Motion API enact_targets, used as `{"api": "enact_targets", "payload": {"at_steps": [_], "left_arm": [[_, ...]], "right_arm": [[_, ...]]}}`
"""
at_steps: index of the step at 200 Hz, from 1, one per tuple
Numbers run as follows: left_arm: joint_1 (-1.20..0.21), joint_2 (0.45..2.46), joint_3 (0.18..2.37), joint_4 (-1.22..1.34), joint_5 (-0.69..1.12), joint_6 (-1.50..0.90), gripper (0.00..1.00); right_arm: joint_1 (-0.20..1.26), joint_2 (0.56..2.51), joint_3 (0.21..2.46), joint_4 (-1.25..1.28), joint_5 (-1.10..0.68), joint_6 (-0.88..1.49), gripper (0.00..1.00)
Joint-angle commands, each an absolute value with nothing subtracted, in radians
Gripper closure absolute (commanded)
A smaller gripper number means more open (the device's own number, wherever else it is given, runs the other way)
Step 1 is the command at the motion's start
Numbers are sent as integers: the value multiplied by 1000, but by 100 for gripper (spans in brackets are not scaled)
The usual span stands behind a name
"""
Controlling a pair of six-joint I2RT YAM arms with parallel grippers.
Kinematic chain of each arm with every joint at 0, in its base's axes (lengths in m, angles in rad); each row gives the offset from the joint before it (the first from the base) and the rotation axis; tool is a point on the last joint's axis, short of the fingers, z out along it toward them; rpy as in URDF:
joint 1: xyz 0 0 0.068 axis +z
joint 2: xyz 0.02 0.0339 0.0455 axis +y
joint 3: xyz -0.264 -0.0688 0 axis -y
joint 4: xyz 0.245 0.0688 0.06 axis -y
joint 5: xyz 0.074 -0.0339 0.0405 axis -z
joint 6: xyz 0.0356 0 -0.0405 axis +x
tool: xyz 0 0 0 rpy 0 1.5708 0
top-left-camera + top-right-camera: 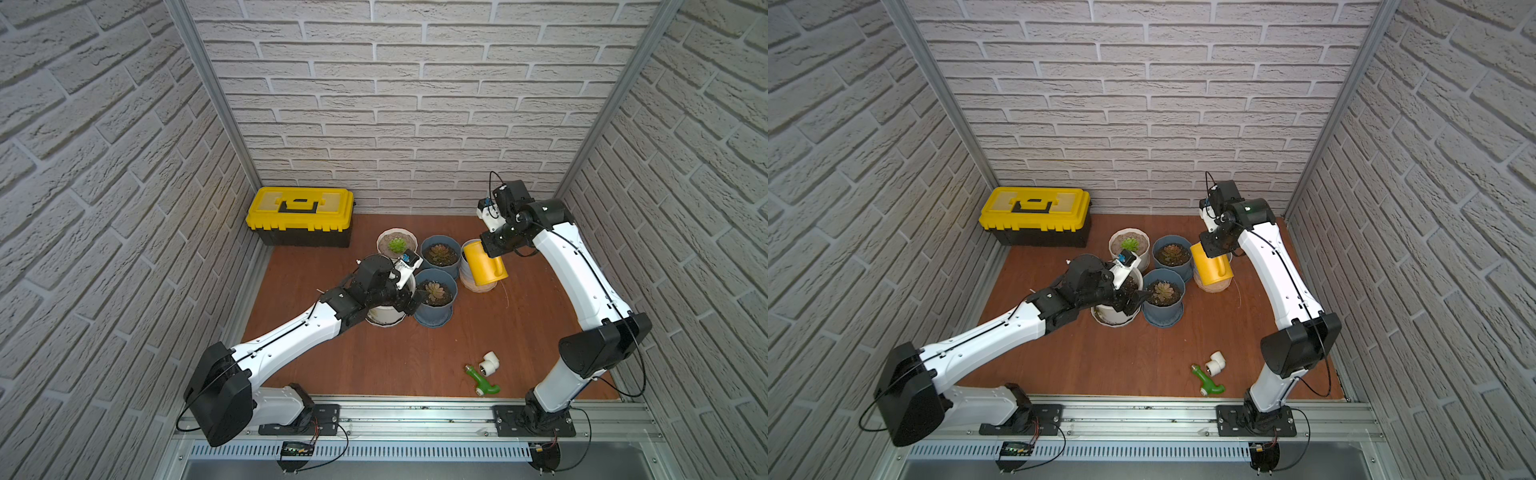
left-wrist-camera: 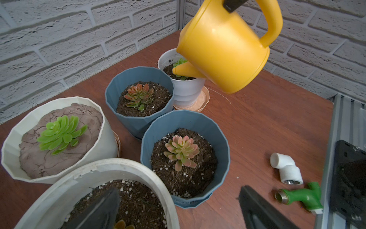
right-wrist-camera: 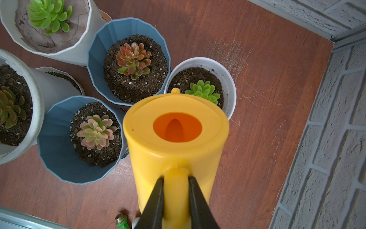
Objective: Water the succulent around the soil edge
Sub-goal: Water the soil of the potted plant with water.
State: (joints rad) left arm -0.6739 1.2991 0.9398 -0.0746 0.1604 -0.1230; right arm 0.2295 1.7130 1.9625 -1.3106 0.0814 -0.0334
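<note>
Right gripper [image 3: 176, 178]: clamped on the can [image 3: 174, 158] by its handle [image 3: 176, 190]; you want that grip firm.
Left gripper [image 1: 1136, 300]: jaws wide, empty, well apart from the can.
Soil edge [image 3: 184, 77]: dark ring inside the pot [image 3: 200, 59] rim, under the can.
Spout [image 2: 184, 71]: low over the soil, just beside the succulent [image 3: 204, 90].
Pour: tip gently and trace the rim with the spout, off the leaves.
Risk: too steep a tilt likely floods the centre or spills over the rim.

Smooth glossy yellow plastic watering can [image 3: 174, 158], matt blue plastic pot [image 3: 55, 158], wood-grain tabletop [image 3: 257, 109]
</note>
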Motion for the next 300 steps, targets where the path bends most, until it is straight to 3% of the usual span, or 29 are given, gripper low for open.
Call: {"api": "enact_targets", "payload": {"at_steps": [1,300], "left_arm": [[-681,1304,936,-40,150,-103,2],[-681,1328,946,-47,138,-94,2]], "right_arm": [[237,1733,2017,-1315,83,-32,97],[197,1913,2267,-1405,263,-59,97]]}}
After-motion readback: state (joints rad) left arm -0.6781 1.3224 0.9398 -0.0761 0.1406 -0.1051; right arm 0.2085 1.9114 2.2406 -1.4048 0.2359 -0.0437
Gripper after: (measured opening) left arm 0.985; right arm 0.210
